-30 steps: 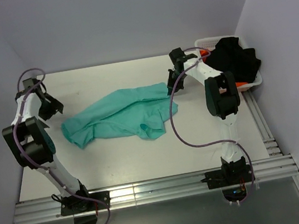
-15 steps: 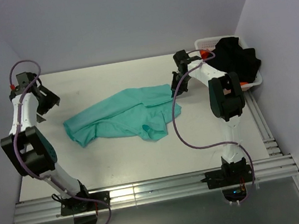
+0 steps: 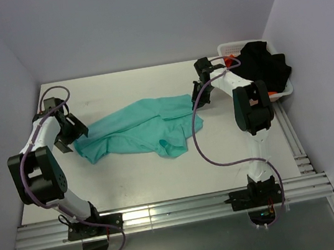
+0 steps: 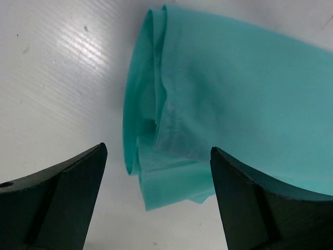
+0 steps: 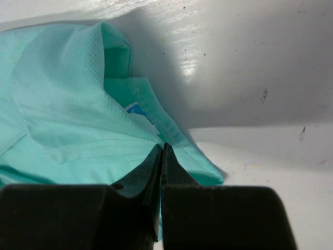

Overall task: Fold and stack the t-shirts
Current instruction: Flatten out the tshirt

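The teal-green t-shirt [image 3: 136, 129] lies crumpled across the middle of the table. My left gripper [image 3: 81, 133] is at its left end with its jaws wide open. In the left wrist view the shirt's folded edge [image 4: 171, 156] lies on the table between the two dark fingers [image 4: 62, 203], which do not touch it. My right gripper [image 3: 197, 99] is shut on the shirt's right edge. In the right wrist view its tips [image 5: 163, 148] pinch the hem just below the small neck label [image 5: 136, 112]. A black t-shirt [image 3: 264, 67] and a bit of orange-red cloth [image 3: 228, 60] sit in the basket.
The white slotted basket [image 3: 226, 47] stands at the back right corner of the table, close to the right arm. Walls close in the table on the left, back and right. An aluminium rail [image 3: 167, 211] runs along the near edge by the arm bases.
My left gripper has swung from the far left side of the table down to the shirt's left end, its jaws still wide open. The right gripper has barely moved and still pinches the cloth.
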You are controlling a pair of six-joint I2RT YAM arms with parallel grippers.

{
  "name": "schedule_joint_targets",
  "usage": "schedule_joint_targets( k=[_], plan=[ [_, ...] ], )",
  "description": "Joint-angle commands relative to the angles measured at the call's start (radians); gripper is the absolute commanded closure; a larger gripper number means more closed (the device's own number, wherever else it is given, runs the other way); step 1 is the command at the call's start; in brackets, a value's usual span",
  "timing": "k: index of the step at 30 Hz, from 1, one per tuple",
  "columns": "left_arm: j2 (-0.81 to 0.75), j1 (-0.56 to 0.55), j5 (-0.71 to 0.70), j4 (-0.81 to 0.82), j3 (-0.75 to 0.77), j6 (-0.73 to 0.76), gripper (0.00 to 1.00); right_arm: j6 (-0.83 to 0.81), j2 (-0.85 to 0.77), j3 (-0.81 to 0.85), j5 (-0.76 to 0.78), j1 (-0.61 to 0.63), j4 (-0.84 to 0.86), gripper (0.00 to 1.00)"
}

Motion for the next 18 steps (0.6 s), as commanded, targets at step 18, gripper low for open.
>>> schedule_joint_targets(
  k=[18],
  plan=[
    [0.086,-0.030,0.071,0.136,0.006,-0.067,0.27,-0.020,-0.023,0.017,0.030,-0.015,-0.002,1.00]
  ],
)
